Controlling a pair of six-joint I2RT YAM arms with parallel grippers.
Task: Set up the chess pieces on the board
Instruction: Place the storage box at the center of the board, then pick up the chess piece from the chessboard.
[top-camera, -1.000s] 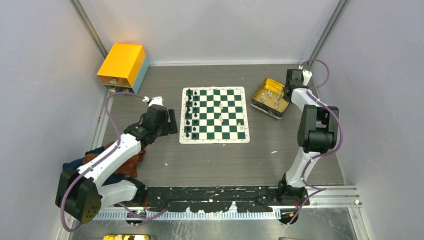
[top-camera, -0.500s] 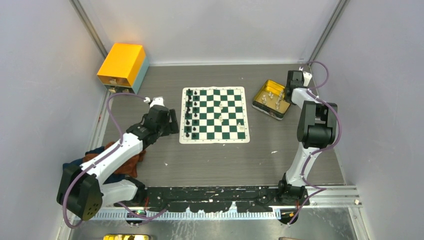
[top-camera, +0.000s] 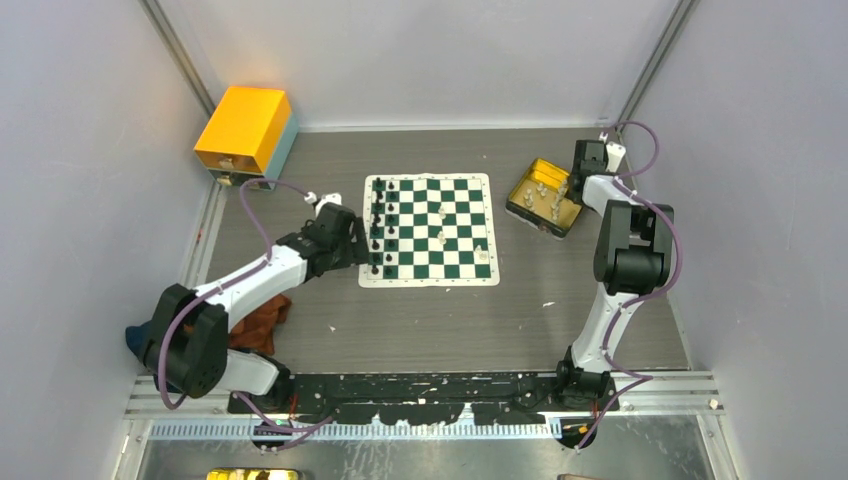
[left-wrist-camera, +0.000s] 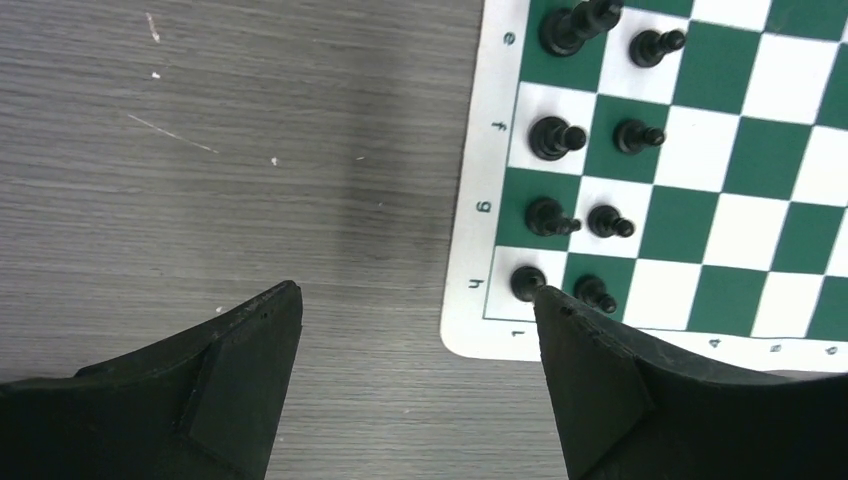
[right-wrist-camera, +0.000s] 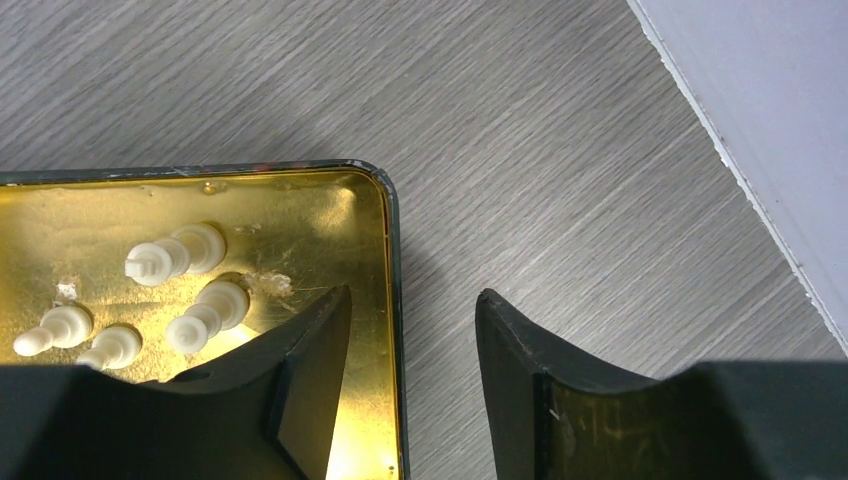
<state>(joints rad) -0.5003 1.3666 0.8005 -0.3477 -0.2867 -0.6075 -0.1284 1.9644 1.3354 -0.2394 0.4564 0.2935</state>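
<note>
The board (top-camera: 428, 281) lies flat in the middle of the grey table (top-camera: 430, 330). Black chessmen (top-camera: 378, 228) stand upright in two columns along its left edge. The left wrist view shows eight of them (left-wrist-camera: 552, 138), two to a row, beside the edge letters e to h. Three white chessmen (top-camera: 441, 212) stand apart from one another on the right half of the board. More white chessmen (right-wrist-camera: 180, 255) stand upright in a gold tin tray (right-wrist-camera: 392, 250), which sits just off the board's far right corner (top-camera: 512, 200).

The left gripper (left-wrist-camera: 417, 295) hangs low at the board's near left corner (top-camera: 358, 243). Its jaws stand well apart and hold nothing, with bare table and the board's cream border between them. Its right fingertip (left-wrist-camera: 560, 320) sits right beside the corner black piece; whether they touch cannot be told. The left arm reaches from its base with the elbow low at the left and the forearm stretched diagonally towards the board.

The right gripper (right-wrist-camera: 412, 295) is over the tray's right side (top-camera: 566, 192), jaws parted and empty. One finger is over the tray's inside and the other over the table, with the rim between them. The right arm stands tall, its forearm reaching to the far right and its wrist bent down.

An orange box (top-camera: 245, 128) sits in the far left corner.
</note>
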